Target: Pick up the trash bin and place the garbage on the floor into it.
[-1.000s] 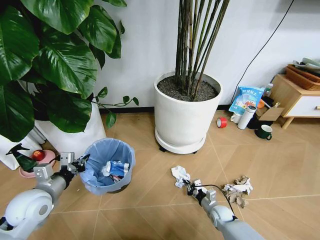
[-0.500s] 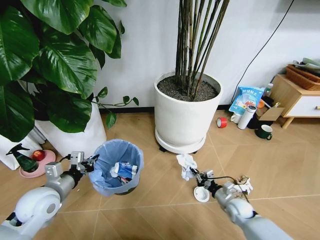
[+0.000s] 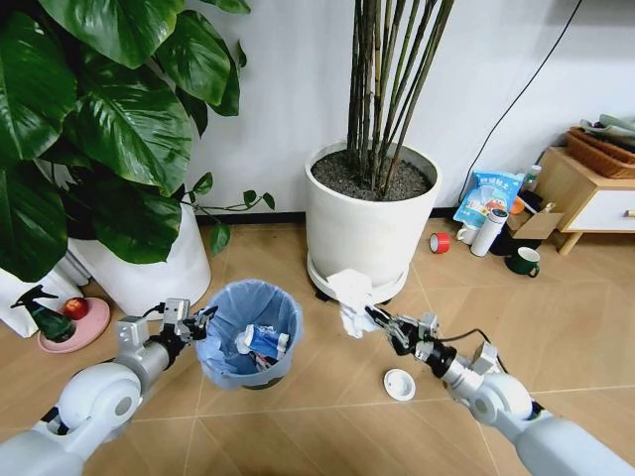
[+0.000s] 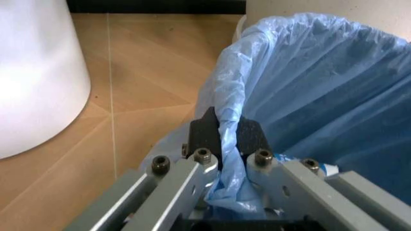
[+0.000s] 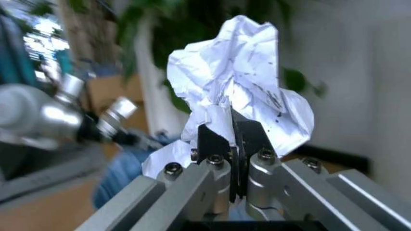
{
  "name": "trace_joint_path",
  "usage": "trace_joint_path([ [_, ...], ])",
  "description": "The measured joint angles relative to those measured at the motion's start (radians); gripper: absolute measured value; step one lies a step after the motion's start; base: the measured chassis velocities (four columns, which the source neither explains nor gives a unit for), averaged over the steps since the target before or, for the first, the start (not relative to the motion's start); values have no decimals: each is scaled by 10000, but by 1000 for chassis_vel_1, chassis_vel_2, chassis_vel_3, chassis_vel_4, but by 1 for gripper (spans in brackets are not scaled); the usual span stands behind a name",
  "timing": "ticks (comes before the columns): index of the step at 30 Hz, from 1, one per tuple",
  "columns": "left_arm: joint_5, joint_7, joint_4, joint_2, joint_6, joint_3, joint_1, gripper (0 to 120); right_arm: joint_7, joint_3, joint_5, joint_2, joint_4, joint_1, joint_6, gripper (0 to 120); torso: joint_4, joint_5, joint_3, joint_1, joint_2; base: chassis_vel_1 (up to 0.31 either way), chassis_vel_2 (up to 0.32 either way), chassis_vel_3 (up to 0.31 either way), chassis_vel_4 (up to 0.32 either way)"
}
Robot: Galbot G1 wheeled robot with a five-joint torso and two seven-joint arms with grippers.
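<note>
The trash bin (image 3: 248,332), black with a light blue bag liner (image 4: 321,86), is at the lower middle of the head view. My left gripper (image 3: 203,322) is shut on its left rim, and the left wrist view shows the pads (image 4: 250,137) pinching the bag edge. A blue-white packet (image 3: 266,342) lies inside. My right gripper (image 3: 382,322) is shut on a crumpled white paper ball (image 3: 352,297) (image 5: 237,91), held in the air just right of the bin. A white disc (image 3: 399,384) lies on the floor beneath the right arm.
A large white pot (image 3: 372,233) with bamboo stands right behind the paper ball. A second white pot (image 3: 149,268) is at the left, by a spray bottle (image 3: 40,315). A red tape roll (image 3: 440,242), white bottle (image 3: 489,231), mug (image 3: 524,261) and wooden cabinet (image 3: 585,193) are at the right.
My right gripper lifted the paper ball off the floor and carried it left toward the bin, uncovering the white disc. My left gripper shifted the bin to the right.
</note>
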Motion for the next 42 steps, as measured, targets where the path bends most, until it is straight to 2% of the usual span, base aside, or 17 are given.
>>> trace_joint_path([
  [3,-3,5,1,29,-9,95,-76,0,-64,-438,163,-45,175,472,-56,0,1,2,0,0,0,0,0,0,0],
  [6,-8,28,11,88,-56,329,-227,0,-186,-1531,451,-39,149,1576,-126,0,-1,2,0,0,0,0,0,0,0],
  [9,-2,50,32,120,-75,475,-312,0,-236,-2088,576,17,-10,2172,-142,0,-1,2,1,0,0,0,0,0,0],
  [13,20,86,124,112,-90,793,-652,0,-246,-3227,807,330,-521,3630,-222,0,2,1,1,0,0,0,0,0,0],
  [18,-4,86,205,60,-97,974,-952,0,-214,-4047,911,667,-1069,4459,-262,0,-1,1,1,0,0,0,0,0,0],
  [23,-34,89,278,60,-98,1099,-1113,0,-206,-4601,908,871,-1504,4754,-235,0,-2,1,1,0,0,0,0,0,0],
  [34,-170,46,295,93,-95,1339,-1376,0,3,-5094,675,1124,-2055,4904,-225,0,-1,2,0,0,0,0,0,0,0],
  [37,-215,21,295,85,-86,1395,-1419,0,115,-5209,543,1135,-2137,4913,-245,10,-2,1,0,0,0,0,0,0,0],
  [38,-215,21,295,85,-86,1395,-1419,0,115,-5209,543,1135,-2137,4913,-245,10,-2,1,0,0,0,0,0,0,0],
  [42,-270,-5,294,78,-66,1414,-1467,0,180,-5347,476,1090,-2172,4901,-325,30,-1,2,0,0,0,0,0,0,0],
])
